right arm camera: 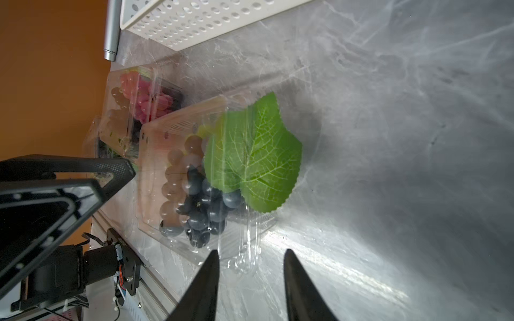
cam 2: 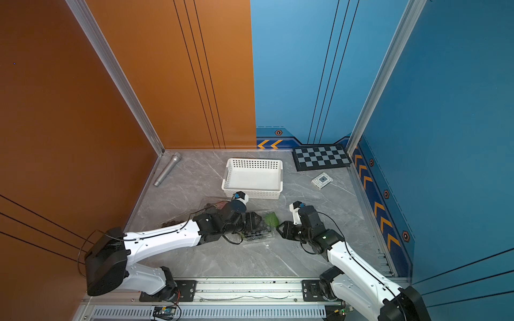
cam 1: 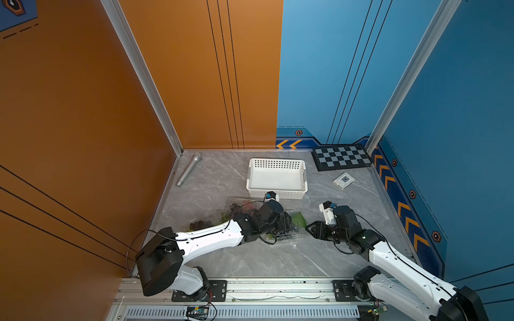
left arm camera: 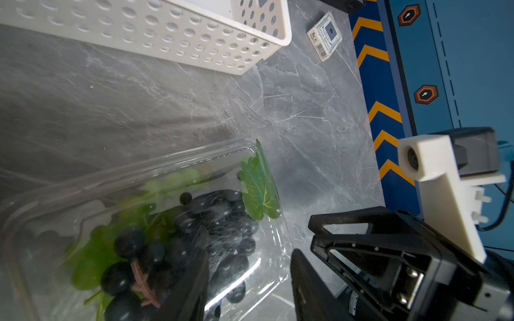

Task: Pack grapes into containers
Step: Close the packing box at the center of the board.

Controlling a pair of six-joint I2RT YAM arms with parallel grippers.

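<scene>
A clear container (cam 1: 289,236) (cam 2: 258,236) lies mid-table with dark grapes (left arm camera: 222,222) (right arm camera: 205,211) and pale berries inside and a green leaf (right arm camera: 256,155) (cam 1: 299,219) sticking out over its right edge. My left gripper (left arm camera: 250,244) (cam 1: 288,222) is open and straddles the container's side wall, one finger over the grapes and one outside. From the opposite side my right gripper (right arm camera: 250,253) (cam 1: 307,226) is open, with the container's front lip (right arm camera: 242,258) between its fingertips. Two more containers sit further left, one with pinkish-red grapes (right arm camera: 144,97) (cam 1: 240,207) and one with dark red grapes (cam 1: 200,223).
An empty white perforated basket (cam 1: 276,191) (cam 2: 251,194) stands just behind the containers. A silver microphone (cam 1: 189,169) lies at the back left. A checkerboard (cam 1: 340,161) and a small flat box (cam 1: 344,180) are at the back right. Walls enclose three sides.
</scene>
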